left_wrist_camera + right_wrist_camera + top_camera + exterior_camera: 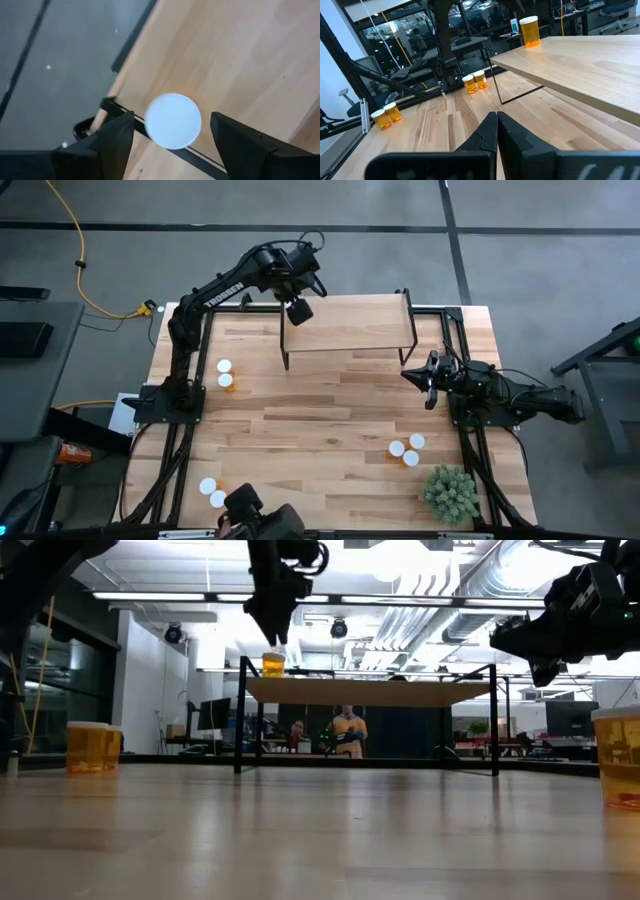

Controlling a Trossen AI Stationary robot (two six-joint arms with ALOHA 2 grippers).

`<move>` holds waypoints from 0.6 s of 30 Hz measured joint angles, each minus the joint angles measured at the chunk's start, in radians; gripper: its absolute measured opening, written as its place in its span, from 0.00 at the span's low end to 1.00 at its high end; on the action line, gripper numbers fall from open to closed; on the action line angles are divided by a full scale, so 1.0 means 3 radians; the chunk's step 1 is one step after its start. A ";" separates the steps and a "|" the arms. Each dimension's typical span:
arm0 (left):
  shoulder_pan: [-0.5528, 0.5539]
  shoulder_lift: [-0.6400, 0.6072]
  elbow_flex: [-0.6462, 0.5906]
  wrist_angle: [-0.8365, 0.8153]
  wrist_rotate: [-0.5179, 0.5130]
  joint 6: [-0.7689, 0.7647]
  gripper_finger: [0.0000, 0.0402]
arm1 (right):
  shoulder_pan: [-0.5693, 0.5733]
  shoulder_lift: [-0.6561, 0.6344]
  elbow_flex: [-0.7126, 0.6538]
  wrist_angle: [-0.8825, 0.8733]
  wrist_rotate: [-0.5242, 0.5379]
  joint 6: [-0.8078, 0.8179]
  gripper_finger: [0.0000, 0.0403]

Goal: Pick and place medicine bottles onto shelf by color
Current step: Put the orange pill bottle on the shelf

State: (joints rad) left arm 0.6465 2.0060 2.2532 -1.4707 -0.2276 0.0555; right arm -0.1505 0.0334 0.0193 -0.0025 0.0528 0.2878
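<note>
One orange bottle with a white cap (273, 664) stands upright on the left far corner of the light-wood shelf (350, 330). It also shows in the right wrist view (530, 31). My left gripper (172, 120) hovers just above it, open, with a finger on either side of the cap (174, 121) and a gap on both sides. My right gripper (430, 380) is shut and empty, right of the shelf's near right leg. Other bottles stand on the table: two at the left (226, 376), three at the near right (407, 449), two at the near left (212, 492).
A green bushy plant (450, 492) stands at the near right corner. A dark device (262, 520) sits at the near edge. The shelf's thin black legs (285, 350) stand on the far half of the table. Bare planks (320, 430) lie between the bottle groups.
</note>
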 joint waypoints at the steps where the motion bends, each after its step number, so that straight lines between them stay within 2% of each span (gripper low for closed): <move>1: 0.0003 -0.0033 0.0000 0.0053 -0.0011 -0.0002 0.61 | 0.0000 -0.0001 0.0000 0.0000 0.0000 0.0000 0.00; 4: 0.0005 -0.0134 0.0000 0.0179 -0.0009 -0.0065 0.59 | 0.0000 0.0000 0.0000 0.0000 0.0001 0.0000 0.00; 6: 0.0007 -0.0207 0.0000 0.0284 0.0118 -0.0177 0.56 | 0.0000 0.0000 -0.0001 0.0000 0.0001 0.0000 0.00; 9: 0.0007 -0.0332 0.0000 0.0527 0.0211 -0.0290 0.49 | 0.0000 -0.0001 0.0000 0.0000 0.0000 0.0000 0.00; 12: -0.0030 -0.0441 0.0000 0.0721 0.0209 -0.0352 0.34 | 0.0000 -0.0001 -0.0001 0.0000 0.0000 0.0000 0.00; 15: -0.0049 -0.0533 -0.0065 0.0870 0.0185 -0.0386 0.13 | 0.0000 0.0000 0.0000 0.0000 0.0000 0.0000 0.00; 16: -0.0065 -0.0604 -0.0171 0.0969 0.0184 -0.0397 0.07 | 0.0000 -0.0001 -0.0001 0.0000 0.0001 0.0000 0.00; 18: -0.0088 -0.0812 -0.0512 0.1248 0.0183 -0.0465 0.03 | 0.0000 0.0000 0.0000 0.0000 0.0000 0.0000 0.00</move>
State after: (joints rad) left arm 0.6202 1.7625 2.0996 -1.0964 -0.1726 -0.0839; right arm -0.1505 0.0333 0.0193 -0.0025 0.0529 0.2878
